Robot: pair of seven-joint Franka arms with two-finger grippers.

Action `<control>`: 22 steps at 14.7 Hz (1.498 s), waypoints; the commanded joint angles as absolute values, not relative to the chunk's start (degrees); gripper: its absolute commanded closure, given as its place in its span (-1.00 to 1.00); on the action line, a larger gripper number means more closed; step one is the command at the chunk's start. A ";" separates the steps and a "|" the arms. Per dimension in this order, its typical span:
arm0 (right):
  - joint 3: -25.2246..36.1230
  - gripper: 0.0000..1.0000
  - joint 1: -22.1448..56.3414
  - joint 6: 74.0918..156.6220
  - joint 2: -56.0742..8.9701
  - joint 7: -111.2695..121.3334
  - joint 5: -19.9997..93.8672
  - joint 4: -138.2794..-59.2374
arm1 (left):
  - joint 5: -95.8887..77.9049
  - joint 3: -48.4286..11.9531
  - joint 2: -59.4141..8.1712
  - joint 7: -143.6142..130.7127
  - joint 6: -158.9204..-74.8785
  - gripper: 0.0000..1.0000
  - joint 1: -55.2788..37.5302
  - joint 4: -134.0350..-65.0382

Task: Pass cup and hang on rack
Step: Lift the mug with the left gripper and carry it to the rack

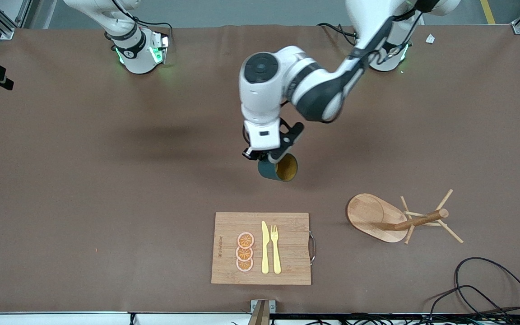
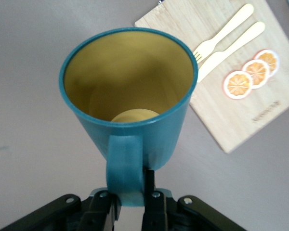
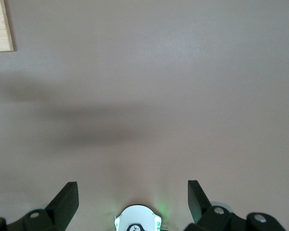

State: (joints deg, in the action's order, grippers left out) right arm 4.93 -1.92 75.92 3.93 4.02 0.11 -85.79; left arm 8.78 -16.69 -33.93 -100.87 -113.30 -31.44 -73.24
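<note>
The cup [image 1: 279,169], teal outside and mustard-yellow inside, hangs tilted over the bare middle of the table, its mouth turned toward the front camera. My left gripper [image 1: 265,155] is shut on its loop handle [image 2: 125,163]; in the left wrist view the cup [image 2: 130,86] fills the middle, with the left gripper [image 2: 131,192] clamped on either side of the handle. The rack [image 1: 373,216], a wooden mug tree with an oval base and thin pegs, stands toward the left arm's end, nearer the front camera than the cup. My right gripper [image 3: 131,185] waits open over bare table, holding nothing.
A bamboo cutting board [image 1: 287,225] with a knife, a fork and three orange slices lies nearer the front camera than the cup; it also shows in the left wrist view [image 2: 231,120]. Black cables [image 1: 481,289] coil near the rack at the table's front edge.
</note>
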 commanded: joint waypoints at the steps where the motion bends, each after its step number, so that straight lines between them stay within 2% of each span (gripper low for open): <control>1: 4.66 -1.00 -2.72 77.34 5.36 4.66 1.23 -88.24 | -0.93 -17.14 -31.03 -95.47 -115.75 0.99 -27.35 -75.58; 8: 5.36 -1.00 -2.46 78.75 5.45 4.75 2.29 -89.12 | -27.74 -18.10 -29.71 -74.13 -115.23 0.99 -16.63 -78.39; 11: 5.36 -1.00 -2.46 79.80 5.54 5.19 2.02 -89.12 | -36.80 -20.91 -28.92 -62.17 -111.29 0.99 -8.73 -81.12; 18: 5.36 -1.00 -2.20 81.30 5.54 5.27 1.32 -89.12 | -38.67 -30.92 -29.26 -49.59 -100.47 0.99 10.60 -82.00; 22: 5.27 -1.00 -2.02 81.47 5.54 5.54 0.53 -89.21 | -44.89 -32.17 -29.44 -44.04 -95.20 0.99 18.62 -82.00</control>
